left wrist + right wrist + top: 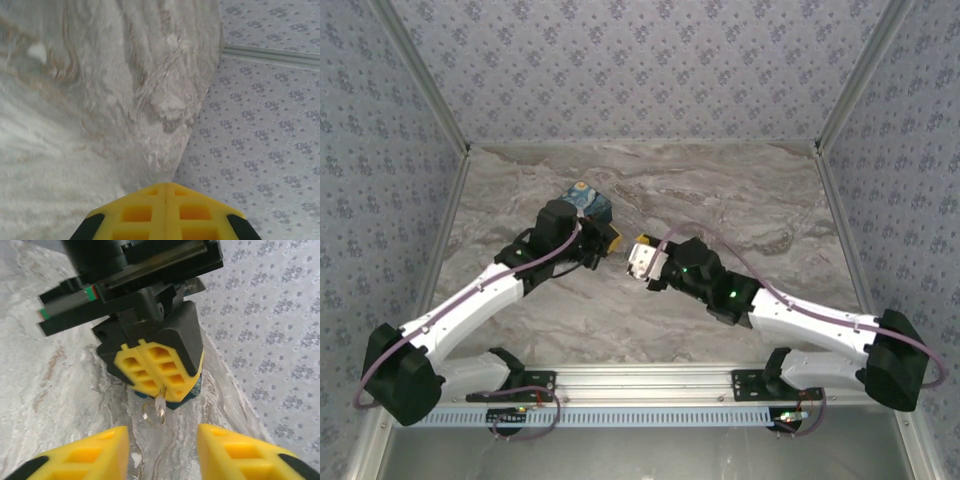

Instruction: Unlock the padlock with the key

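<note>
My left gripper (pixel 613 240) is shut on the key (pixel 160 401), a small silver key whose ring (pixel 153 413) hangs below the closed yellow fingers (pixel 150 370). In the left wrist view those fingers (pixel 150 212) meet with no gap, and the key is hidden there. My right gripper (pixel 161 432) faces the left one from a short way off, open, with nothing between its fingers. In the top view it (pixel 636 252) sits just right of the left gripper. The padlock is hidden. A dark blue edge (pixel 196 388) shows behind the left fingers, and I cannot tell what it is.
A blue-and-yellow starry-night print box (pixel 588 203) stands on the marble tabletop (pixel 740 210) right behind the left gripper. Patterned walls (pixel 880 150) close in the back and both sides. Both arms reach inward to the table's middle.
</note>
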`<state>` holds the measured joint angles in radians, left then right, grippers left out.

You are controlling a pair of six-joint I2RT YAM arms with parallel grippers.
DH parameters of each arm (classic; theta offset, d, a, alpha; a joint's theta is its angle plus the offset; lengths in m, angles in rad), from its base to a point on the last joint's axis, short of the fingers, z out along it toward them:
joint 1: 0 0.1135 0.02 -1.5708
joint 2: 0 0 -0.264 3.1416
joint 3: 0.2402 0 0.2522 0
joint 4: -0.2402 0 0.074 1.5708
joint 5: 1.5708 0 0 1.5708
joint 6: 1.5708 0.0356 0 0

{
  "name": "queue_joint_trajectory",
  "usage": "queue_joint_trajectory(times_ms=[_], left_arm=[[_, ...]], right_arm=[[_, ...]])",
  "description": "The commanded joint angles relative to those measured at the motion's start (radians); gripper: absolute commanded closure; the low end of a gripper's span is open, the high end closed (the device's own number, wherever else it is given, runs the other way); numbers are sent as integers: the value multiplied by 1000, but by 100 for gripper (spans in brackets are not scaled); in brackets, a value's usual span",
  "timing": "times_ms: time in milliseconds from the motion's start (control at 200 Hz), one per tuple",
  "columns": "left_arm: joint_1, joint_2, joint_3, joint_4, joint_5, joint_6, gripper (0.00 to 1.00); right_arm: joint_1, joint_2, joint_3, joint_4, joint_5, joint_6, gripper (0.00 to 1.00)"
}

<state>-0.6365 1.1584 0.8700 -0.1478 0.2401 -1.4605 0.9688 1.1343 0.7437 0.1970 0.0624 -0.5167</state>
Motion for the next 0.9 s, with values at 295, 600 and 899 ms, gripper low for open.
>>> queue_joint_trajectory(times_ms=[295, 600, 899], left_arm=[[-52, -103, 14, 311, -81, 637, 100], [-77, -109, -20, 521, 46, 797, 100], [-83, -99, -10, 554, 89, 797, 100]], right_arm=[[-334, -32, -80, 342, -682, 928, 41], [-368, 54, -112, 760, -747, 1319, 35], [-384, 107, -84, 845, -791, 1414, 45]])
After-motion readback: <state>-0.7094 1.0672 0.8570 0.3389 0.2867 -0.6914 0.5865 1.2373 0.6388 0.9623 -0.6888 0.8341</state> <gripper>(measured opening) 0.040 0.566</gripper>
